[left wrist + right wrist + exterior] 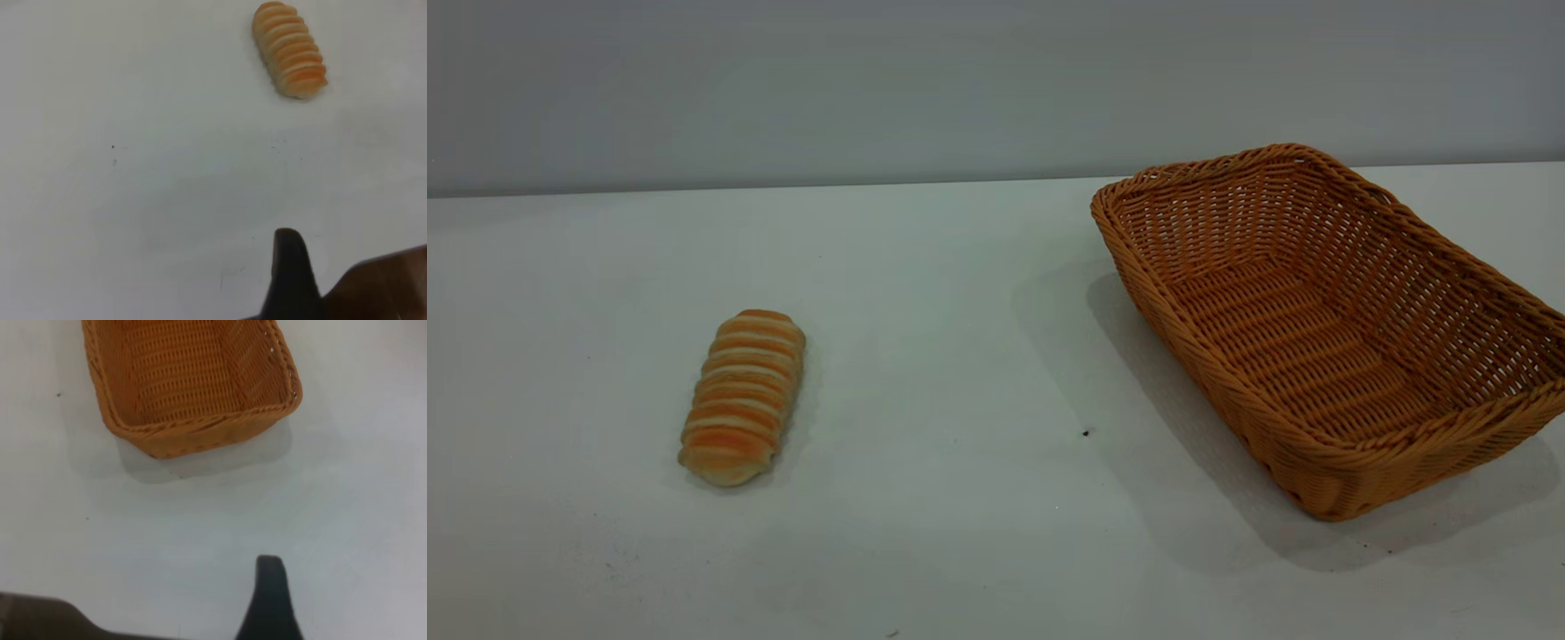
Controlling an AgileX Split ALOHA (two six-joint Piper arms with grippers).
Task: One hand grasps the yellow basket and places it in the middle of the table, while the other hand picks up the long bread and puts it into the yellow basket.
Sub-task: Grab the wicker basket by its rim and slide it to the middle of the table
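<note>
Hovering above the bare table [167, 200], the left gripper [288, 273] shows only one dark, rounded fingertip in its wrist view, holding nothing, and how wide it is spread cannot be told. Well beyond that fingertip lies the long bread [289, 48], an oblong roll ribbed with crosswise orange-brown and cream stripes.

Only a single dark finger of the right gripper [270, 597] shows too, over plain white tabletop with nothing in its grasp; its opening cannot be judged either. Ahead of it, apart from it, sits the yellow basket [193, 430], a rectangular woven wicker tray with flared sides and a braided rim, empty inside.

From the exterior camera neither arm appears. The bread [743, 396] rests on the left part of the matte white surface, the basket [1325, 480] on the right part, angled, well apart from the roll. A few small dark specks dot the tabletop between them.
</note>
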